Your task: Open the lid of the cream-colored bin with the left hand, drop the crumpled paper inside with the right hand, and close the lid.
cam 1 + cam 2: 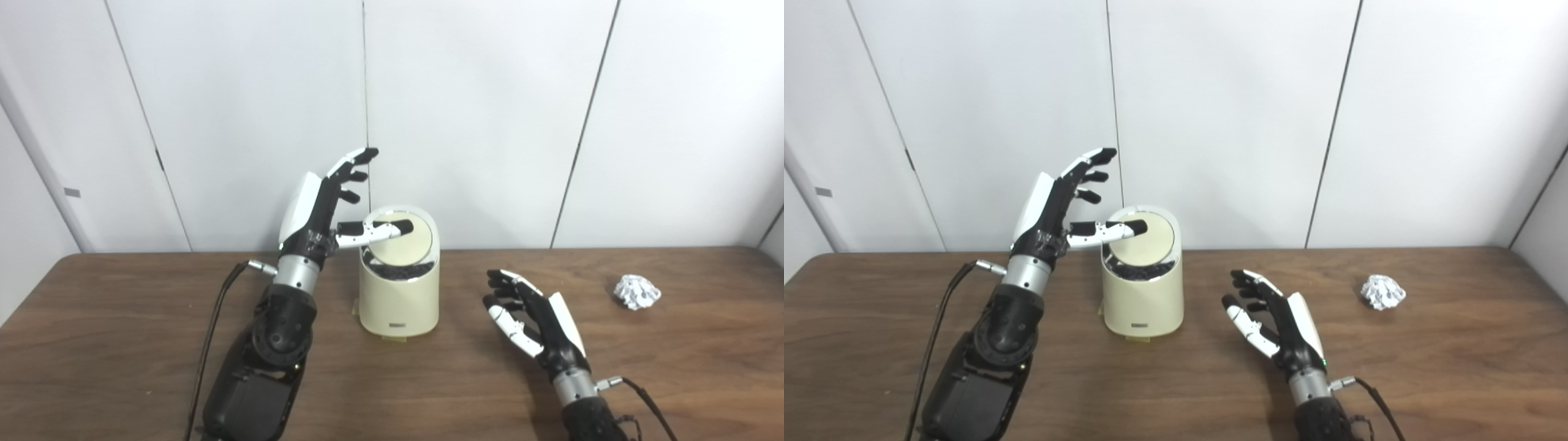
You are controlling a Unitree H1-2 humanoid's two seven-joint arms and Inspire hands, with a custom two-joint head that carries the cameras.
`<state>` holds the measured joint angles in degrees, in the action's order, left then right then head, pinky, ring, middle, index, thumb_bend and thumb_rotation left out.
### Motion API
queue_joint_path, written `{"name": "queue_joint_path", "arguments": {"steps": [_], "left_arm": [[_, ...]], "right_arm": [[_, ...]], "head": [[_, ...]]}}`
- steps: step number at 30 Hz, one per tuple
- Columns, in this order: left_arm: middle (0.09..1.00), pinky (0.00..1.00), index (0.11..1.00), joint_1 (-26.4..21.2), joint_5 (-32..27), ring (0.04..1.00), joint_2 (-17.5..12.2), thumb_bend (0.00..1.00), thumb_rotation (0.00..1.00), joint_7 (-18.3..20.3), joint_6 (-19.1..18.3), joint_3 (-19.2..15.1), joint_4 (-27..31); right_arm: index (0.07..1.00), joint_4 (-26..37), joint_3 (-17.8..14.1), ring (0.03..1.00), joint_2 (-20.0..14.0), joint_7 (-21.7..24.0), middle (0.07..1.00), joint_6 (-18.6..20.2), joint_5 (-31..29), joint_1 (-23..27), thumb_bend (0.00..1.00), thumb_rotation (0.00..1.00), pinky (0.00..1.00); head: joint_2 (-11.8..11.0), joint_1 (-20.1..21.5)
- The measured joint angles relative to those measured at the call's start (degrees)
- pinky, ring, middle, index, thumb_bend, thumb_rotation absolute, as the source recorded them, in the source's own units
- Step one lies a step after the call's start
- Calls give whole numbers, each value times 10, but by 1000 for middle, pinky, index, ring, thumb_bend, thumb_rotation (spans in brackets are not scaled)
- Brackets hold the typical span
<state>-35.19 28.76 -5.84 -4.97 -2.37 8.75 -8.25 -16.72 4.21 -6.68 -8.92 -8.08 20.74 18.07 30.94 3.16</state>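
A cream-colored bin (399,300) stands on the brown table, a little left of centre. Its round lid (407,239) is closed, and the dark area at the front is the shiny rim. My left hand (324,205) is open beside the bin's left side, thumb lying across the lid's face and the other fingers spread upward. My right hand (530,318) rests open just above the table to the right of the bin, holding nothing. The crumpled white paper (637,291) lies on the table further right, well apart from that hand.
White wall panels (490,122) rise directly behind the table's far edge (551,248). A black cable (211,343) trails along my left forearm.
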Motion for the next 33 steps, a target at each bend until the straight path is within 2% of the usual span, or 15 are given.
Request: {"name": "queue_joint_path", "arguments": {"steps": [2,5,9,16,19,23,28,30,33], "left_arm": [[866,617,882,-6,56,788,-11,998,199,-25,1,26,-21],[888,750,900,-18,127,887,-29,1000,154,-57,6,61,-56],[892,756,900,-30,168,902,-42,1000,160,-87,18,78,-91],[875,726,881,-32,189,887,-43,1000,170,-109,18,85,-107],[874,747,882,-35,191,889,-44,991,193,-119,19,84,-119],[872,761,880,-36,192,889,-44,938,250,-123,19,84,-121],[867,766,876,-36,190,885,-44,879,400,-123,18,84,-121],[869,768,878,-36,190,884,-43,908,447,-122,14,84,-120],[870,766,878,-36,195,883,-43,986,425,-122,8,85,-117]], "right_arm": [[786,0,0,763,0,0,779,0,0,0,205,715,679],[781,0,0,756,0,0,775,-1,0,0,199,681,668],[783,0,0,758,0,0,777,-1,0,0,201,688,670],[788,0,0,766,0,0,782,0,-2,0,212,688,684],[788,0,0,766,1,0,783,0,-3,0,214,689,680],[788,0,0,767,1,0,785,-1,-3,0,213,692,681],[791,0,0,770,1,0,787,-1,-3,0,215,707,688],[790,0,0,768,1,0,785,-1,-3,0,216,708,686],[789,0,0,769,1,0,785,-1,-3,0,211,690,688]], "head": [[-1,1],[-1,2],[0,2],[-1,2],[-1,2],[0,3],[-1,2],[0,2],[0,2]]}}
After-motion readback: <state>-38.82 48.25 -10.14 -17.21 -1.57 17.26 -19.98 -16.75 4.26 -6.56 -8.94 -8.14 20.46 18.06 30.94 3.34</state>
